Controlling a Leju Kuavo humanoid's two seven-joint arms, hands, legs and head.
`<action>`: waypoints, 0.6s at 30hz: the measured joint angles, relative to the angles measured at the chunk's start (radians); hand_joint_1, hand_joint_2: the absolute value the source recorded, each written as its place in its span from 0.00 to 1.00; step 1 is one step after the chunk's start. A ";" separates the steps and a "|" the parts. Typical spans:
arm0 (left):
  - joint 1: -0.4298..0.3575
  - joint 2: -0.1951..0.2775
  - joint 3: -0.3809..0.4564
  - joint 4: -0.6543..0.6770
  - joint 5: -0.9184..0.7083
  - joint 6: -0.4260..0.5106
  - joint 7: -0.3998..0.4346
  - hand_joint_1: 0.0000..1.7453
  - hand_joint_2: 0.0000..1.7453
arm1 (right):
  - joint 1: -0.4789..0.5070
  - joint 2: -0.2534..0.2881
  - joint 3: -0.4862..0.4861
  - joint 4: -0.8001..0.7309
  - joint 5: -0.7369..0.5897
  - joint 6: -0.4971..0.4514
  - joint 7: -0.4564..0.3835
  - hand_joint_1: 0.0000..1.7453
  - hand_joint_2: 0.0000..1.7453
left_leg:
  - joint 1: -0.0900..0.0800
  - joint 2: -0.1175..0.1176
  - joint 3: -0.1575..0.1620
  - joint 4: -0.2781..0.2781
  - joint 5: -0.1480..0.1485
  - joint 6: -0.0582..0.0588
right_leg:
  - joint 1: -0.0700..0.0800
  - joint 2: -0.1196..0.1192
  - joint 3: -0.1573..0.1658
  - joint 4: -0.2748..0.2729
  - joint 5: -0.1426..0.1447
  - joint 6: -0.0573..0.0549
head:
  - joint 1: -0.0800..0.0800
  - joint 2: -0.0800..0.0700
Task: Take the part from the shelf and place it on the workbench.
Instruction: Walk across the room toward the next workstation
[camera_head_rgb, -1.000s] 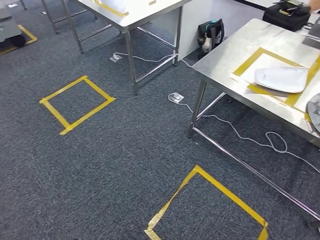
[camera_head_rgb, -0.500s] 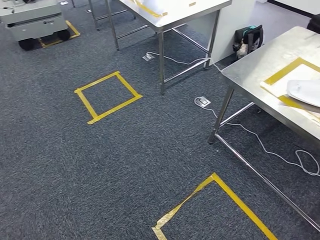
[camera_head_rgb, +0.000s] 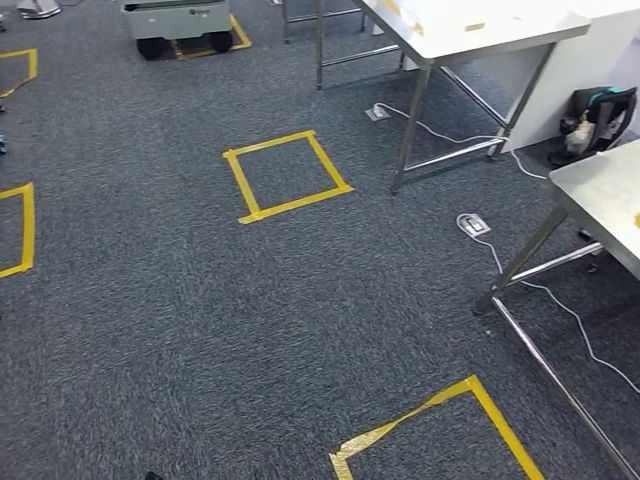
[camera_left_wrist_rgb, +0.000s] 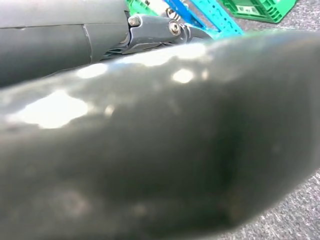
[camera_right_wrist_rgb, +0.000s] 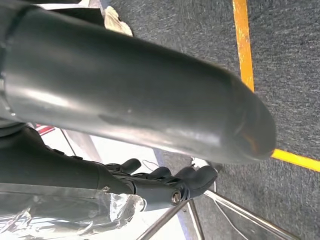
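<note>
**Part not clearly seen over taped carpet**
Crinkled clear film lies against the right hand. I cannot tell whether it wraps the part, or how either this hand or the left hand is set. A steel workbench stands right, so placing seems undone.

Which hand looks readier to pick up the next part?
Left, tentatively: a green crate lies just beyond the left hand, while the right hand hangs beside a steel table leg.
</note>
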 joint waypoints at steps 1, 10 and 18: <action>0.001 -0.001 -0.004 0.000 -0.003 0.000 0.002 0.00 0.00 | 0.000 0.000 -0.002 0.000 -0.001 0.000 0.002 0.00 0.00 | -0.003 -0.016 0.000 0.000 0.000 0.001 | 0.002 0.003 -0.020 0.030 0.001 -0.004 | 0.000 0.000; 0.007 -0.005 -0.021 0.000 -0.019 0.008 0.009 0.00 0.00 | -0.004 0.000 -0.005 0.000 0.000 0.000 0.007 0.00 0.00 | 0.001 -0.120 -0.018 0.004 0.007 -0.032 | 0.003 0.080 0.088 -0.257 0.155 -0.032 | 0.000 0.000; 0.006 -0.008 -0.027 0.000 -0.020 0.009 0.010 0.00 0.00 | -0.002 -0.002 -0.010 0.000 0.000 0.000 0.008 0.00 0.00 | -0.004 0.005 -0.131 0.241 -0.083 -0.046 | 0.012 -0.041 0.096 -0.267 0.155 -0.054 | -0.012 0.000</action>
